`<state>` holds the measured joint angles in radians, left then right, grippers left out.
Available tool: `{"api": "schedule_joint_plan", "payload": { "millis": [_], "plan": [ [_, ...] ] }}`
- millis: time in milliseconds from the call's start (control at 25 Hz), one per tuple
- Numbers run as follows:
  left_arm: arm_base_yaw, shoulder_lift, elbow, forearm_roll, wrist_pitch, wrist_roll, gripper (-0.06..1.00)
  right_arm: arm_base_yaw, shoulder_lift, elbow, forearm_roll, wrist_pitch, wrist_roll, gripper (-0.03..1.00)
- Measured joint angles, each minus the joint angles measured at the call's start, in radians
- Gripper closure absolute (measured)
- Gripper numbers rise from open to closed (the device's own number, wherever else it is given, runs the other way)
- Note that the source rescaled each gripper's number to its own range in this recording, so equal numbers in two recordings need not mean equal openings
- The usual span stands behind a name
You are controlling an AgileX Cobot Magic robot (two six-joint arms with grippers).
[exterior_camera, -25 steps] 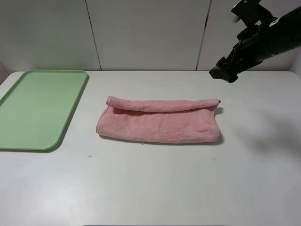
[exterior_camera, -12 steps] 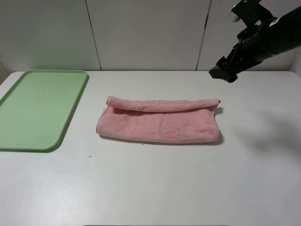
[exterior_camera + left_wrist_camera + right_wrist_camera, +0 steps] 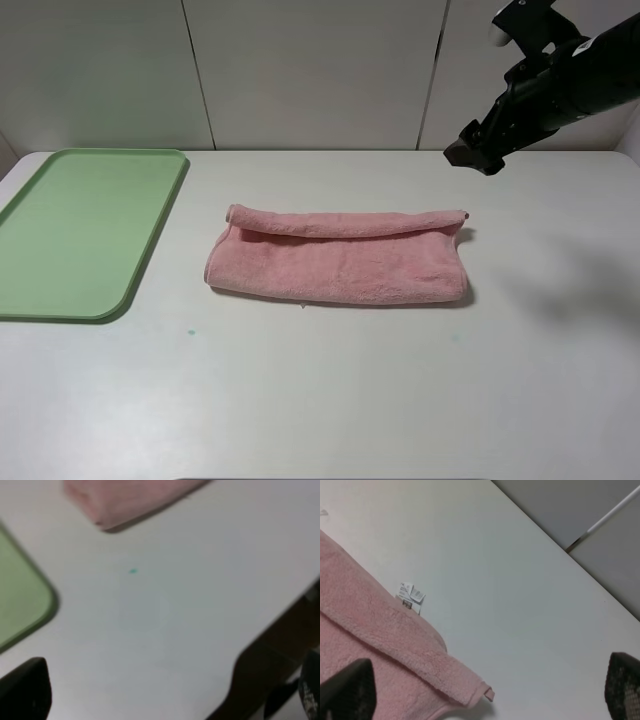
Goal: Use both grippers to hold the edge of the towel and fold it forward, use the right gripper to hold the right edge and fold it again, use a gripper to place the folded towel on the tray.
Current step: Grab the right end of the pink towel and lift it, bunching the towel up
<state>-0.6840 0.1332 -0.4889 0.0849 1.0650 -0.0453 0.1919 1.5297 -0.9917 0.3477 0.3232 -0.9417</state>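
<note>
Only the left end effector has shifted over the last second. The right end effector (image 3: 472, 155) hangs raised, fingers spread and empty, so the second fold has not begun. The towel (image 3: 338, 258), folded once, lies mid-tabletop (image 3: 330, 400) — well apart from it, its right end nearest. The left end effector (image 3: 165, 695) is also open and empty.

One pink towel (image 3: 338, 258) lies folded on one white table (image 3: 320, 400). One green tray (image 3: 80, 230) sits left of the towel. One black arm, ending in the right gripper (image 3: 472, 155), hangs beyond the towel's right end. One white label (image 3: 410, 596), perhaps two overlapped tags, shows at the towel's edge.
</note>
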Motion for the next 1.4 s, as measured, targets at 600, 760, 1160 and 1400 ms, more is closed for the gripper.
{"api": "schedule_joint_plan", "payload": {
  "millis": [600, 760, 1160, 1400],
  "plan": [
    [0.487, -0.136, 0.000, -0.076, -0.006, 0.036, -0.05, 0.000, 0.000, 0.000, 0.002, -0.004, 0.000, -0.03],
    [0.495, -0.138, 0.000, -0.077, -0.006, 0.045, -0.05, 0.000, 0.000, 0.000, 0.002, -0.004, 0.000, -0.03],
    [0.497, -0.140, 0.000, -0.077, -0.006, 0.045, -0.05, 0.000, 0.000, 0.000, 0.002, -0.001, -0.048, -0.03],
    [0.497, -0.140, 0.000, -0.077, -0.006, 0.045, -0.05, 0.001, 0.000, 0.000, 0.003, 0.020, -0.146, -0.03]
  ]
}}
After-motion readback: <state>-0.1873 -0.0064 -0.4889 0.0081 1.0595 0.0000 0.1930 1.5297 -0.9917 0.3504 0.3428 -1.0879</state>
